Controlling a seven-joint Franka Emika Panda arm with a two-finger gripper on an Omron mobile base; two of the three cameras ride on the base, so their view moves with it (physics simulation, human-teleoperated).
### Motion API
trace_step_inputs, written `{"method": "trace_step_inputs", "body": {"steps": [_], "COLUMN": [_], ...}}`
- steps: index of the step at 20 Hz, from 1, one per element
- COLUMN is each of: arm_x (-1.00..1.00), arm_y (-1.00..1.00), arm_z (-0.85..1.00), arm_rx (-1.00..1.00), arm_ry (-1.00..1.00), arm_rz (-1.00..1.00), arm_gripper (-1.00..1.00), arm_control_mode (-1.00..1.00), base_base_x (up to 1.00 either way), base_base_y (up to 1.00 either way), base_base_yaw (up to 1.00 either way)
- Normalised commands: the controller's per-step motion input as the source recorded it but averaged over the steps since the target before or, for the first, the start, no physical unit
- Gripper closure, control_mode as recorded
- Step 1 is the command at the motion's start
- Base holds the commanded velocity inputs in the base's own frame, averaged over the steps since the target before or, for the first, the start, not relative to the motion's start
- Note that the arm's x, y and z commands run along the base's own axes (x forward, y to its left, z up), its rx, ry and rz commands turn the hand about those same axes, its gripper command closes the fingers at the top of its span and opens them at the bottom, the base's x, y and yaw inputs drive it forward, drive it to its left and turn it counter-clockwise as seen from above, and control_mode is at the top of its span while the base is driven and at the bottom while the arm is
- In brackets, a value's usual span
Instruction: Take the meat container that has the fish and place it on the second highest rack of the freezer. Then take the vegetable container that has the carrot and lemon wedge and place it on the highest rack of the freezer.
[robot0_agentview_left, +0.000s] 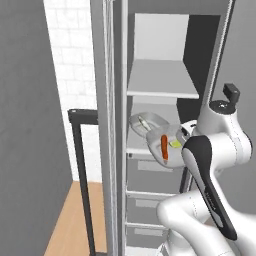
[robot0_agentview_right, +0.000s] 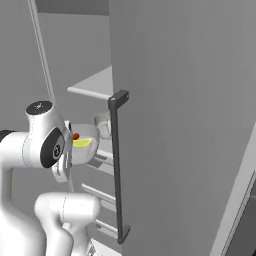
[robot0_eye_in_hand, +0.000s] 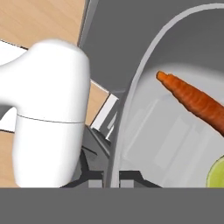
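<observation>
2nd step under way: hand clamped on rim of the vegetable container w/ carrot, held tilted by the freezer 2nd shelf, near the meat container. next: lift to top rack.

White tiled wall, wooden floor, grey cabinet panel

Glossy white rounded arm, black joint panels, dark round cap, possibly a knob.
</observation>
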Motion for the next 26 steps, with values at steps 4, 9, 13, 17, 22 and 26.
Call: {"method": "trace_step_inputs", "body": {"steps": [4, 9, 13, 17, 22, 26], "arm_x": [0.00, 0.00, 0.00, 0.00, 0.00, -0.06], "arm_y": [0.00, 0.00, 0.00, 0.00, 0.00, 0.02], "arm_z": [0.00, 0.00, 0.00, 0.00, 0.00, 0.05], "arm_rx": [0.00, 0.00, 0.00, 0.00, 0.00, 0.00], "arm_ry": [0.00, 0.00, 0.00, 0.00, 0.00, -0.03], "arm_rz": [0.00, 0.00, 0.00, 0.00, 0.00, 0.00], "arm_gripper": [1.00, 1.00, 1.00, 1.00, 1.00, 1.00], "arm_control_mode": [1.00, 1.00, 1.00, 1.00, 1.00, -1.00], "base_base_x": [0.23, 0.12, 0.00, 0.03, 0.01, 0.00], "base_base_y": [0.12, 0.30, 0.64, 0.55, 0.05, 0.03], "base_base_yaw": [-0.33, -0.24, -0.12, -0.11, -0.01, 0.00]}}
